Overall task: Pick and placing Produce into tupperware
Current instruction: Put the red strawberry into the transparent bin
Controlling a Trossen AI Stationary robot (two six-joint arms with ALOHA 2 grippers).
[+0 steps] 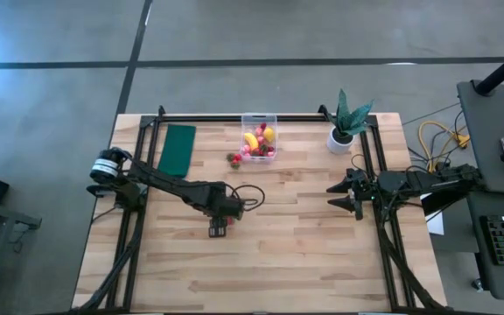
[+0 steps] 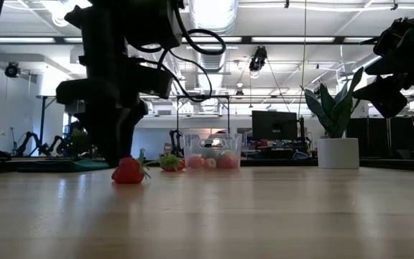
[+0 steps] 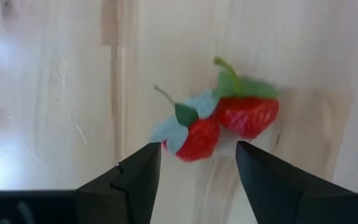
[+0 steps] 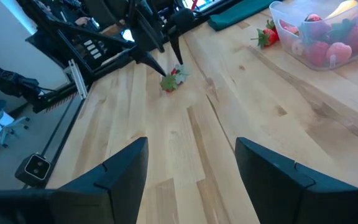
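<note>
Two red strawberries with green leaves (image 3: 194, 138) (image 3: 247, 115) lie side by side on the wooden table. My left gripper (image 3: 197, 148) points down over them, open; its fingertips stand on either side of the nearer strawberry, and a gap shows at one finger. In the high view it is at the table's middle (image 1: 220, 229). The clear tupperware (image 1: 259, 137) stands at the far edge and holds a banana (image 1: 251, 140), a lemon (image 1: 269, 134) and red and pink fruits. My right gripper (image 1: 335, 196) waits open at the right.
Loose strawberries (image 1: 234, 158) lie just left of the tupperware. A dark green pad (image 1: 178, 149) lies at the far left, and a potted plant (image 1: 344, 127) stands at the far right. Bare wood (image 1: 269, 271) stretches toward the near edge.
</note>
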